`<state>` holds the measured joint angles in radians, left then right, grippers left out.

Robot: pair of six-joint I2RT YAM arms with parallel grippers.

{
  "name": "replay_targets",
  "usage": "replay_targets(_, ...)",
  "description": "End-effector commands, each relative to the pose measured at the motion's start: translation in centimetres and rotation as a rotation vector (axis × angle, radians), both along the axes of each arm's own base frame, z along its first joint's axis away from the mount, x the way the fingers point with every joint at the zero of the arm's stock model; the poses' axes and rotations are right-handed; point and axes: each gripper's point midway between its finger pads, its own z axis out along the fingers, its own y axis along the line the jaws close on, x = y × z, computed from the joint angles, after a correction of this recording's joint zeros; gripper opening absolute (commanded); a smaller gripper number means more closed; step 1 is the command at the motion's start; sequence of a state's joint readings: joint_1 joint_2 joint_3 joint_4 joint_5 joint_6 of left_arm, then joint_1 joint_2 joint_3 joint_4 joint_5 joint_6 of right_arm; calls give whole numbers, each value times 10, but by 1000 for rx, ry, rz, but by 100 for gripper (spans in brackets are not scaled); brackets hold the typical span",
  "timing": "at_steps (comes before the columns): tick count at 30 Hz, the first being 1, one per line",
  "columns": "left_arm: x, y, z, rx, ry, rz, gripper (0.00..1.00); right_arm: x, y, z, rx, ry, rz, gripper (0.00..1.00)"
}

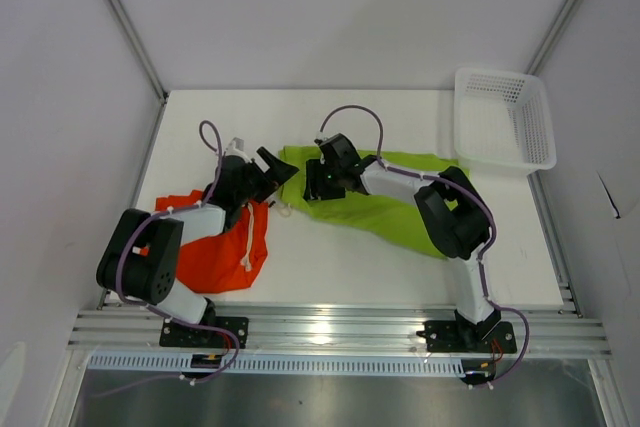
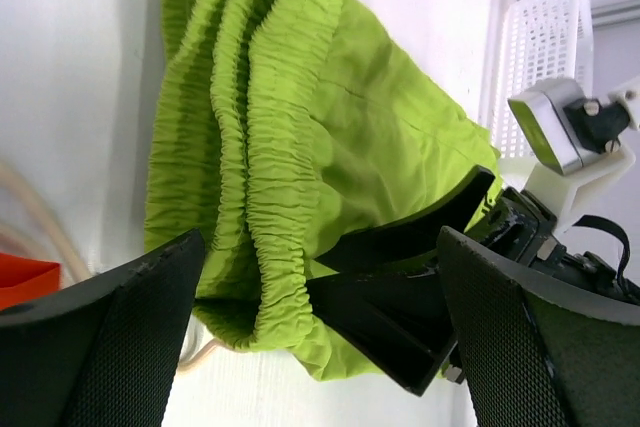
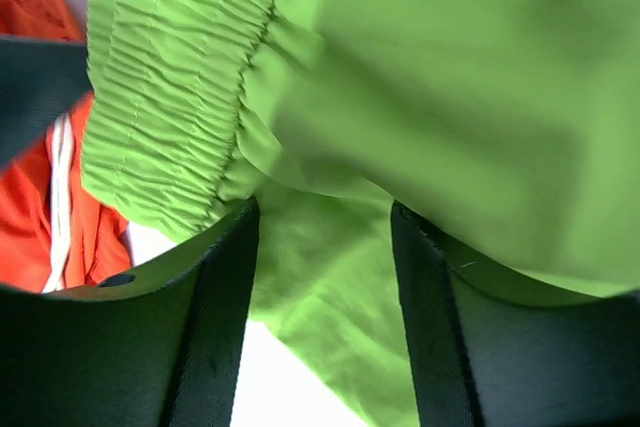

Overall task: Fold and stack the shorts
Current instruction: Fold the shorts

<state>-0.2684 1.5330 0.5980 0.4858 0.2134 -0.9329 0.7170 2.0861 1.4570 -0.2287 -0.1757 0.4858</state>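
Folding looks to be starting on the green shorts, which lie bunched mid-table. The orange shorts sit crumpled near-left, under the left arm. The left gripper gapes empty just beside the green waistband. The right gripper rests on green cloth, jaws parted, apparently pinching nothing. The next move likely calls for both to pinch waistband corners and spread the cloth flat.

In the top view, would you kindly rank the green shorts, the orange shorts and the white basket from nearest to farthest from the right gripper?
1. green shorts: directly beneath the right gripper, mid-table.
2. orange shorts: off to its left, under the left arm.
3. white basket: in the far right corner.
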Motion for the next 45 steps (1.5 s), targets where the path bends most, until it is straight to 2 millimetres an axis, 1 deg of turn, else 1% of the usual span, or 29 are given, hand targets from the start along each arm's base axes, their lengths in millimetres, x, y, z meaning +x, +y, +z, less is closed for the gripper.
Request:
replay_targets(1,3,11,20,20,-21,-15,99,7,0,40,77,-67,6,59)
replay_targets(5,4,18,29,-12,-32,-18,99,9,-1,59,143,-76,9,59)
replay_targets(8,4,20,30,-28,-32,-22,99,11,4,73,261,-62,12,54)
replay_targets(9,4,23,31,-33,-33,-14,99,10,5,79,328,-17,11,52)
replay_targets(10,5,24,32,-35,-36,-9,99,15,12,89,403,-49,29,50)
replay_targets(11,7,27,34,-35,-41,-1,99,11,18,93,450,-19,65,50)
replay_targets(12,9,31,32,-36,-35,9,99,12,21,88,469,3,69,50)
replay_targets(14,14,31,35,-40,-39,7,99,16,29,97,532,11,89,50)
replay_targets(17,17,31,29,-52,-29,14,99,18,40,97,602,49,108,49)
replay_targets(21,20,29,22,-69,-18,16,98,15,54,86,662,105,133,45)
replay_targets(22,19,29,19,-71,-12,11,98,13,57,75,660,128,132,40)
replay_targets(24,20,31,16,-68,-8,18,98,8,61,66,661,157,140,38)
replay_targets(25,22,32,15,-65,-5,22,98,7,62,52,646,177,133,35)
replay_targets(27,27,35,15,-54,-2,27,98,3,65,38,609,204,128,34)
replay_targets(28,27,37,6,-44,19,28,98,5,65,23,565,216,102,33)
replay_targets(29,32,37,8,-40,15,31,98,2,61,9,508,232,90,33)
replay_targets(31,39,39,8,-23,8,41,99,8,58,0,443,218,47,35)
replay_targets(32,40,40,0,-1,22,38,99,2,55,-7,398,230,55,37)
replay_targets(34,48,41,0,29,5,27,99,2,52,-8,369,222,50,39)
replay_targets(35,49,42,-9,41,26,23,99,2,50,-3,367,206,61,39)
replay_targets(36,53,41,-8,45,20,14,99,1,47,-1,367,204,61,40)
replay_targets(37,52,40,-12,48,23,4,99,0,45,3,371,197,65,41)
replay_targets(38,54,38,-14,44,14,-5,99,1,45,19,391,174,80,43)
replay_targets(40,52,38,-20,41,15,-11,99,1,41,31,396,140,102,53)
replay_targets(41,54,37,-20,41,4,-12,99,0,40,45,399,117,114,56)
replay_targets(42,55,37,-20,44,-2,-14,99,1,38,52,387,80,134,63)
replay_targets(43,57,38,-19,50,-14,-17,99,0,34,56,374,63,139,65)
replay_targets(44,60,39,-18,55,-22,-13,99,-1,31,68,363,26,137,69)
replay_targets(45,62,43,-20,55,-19,-4,99,-4,28,71,337,0,153,75)
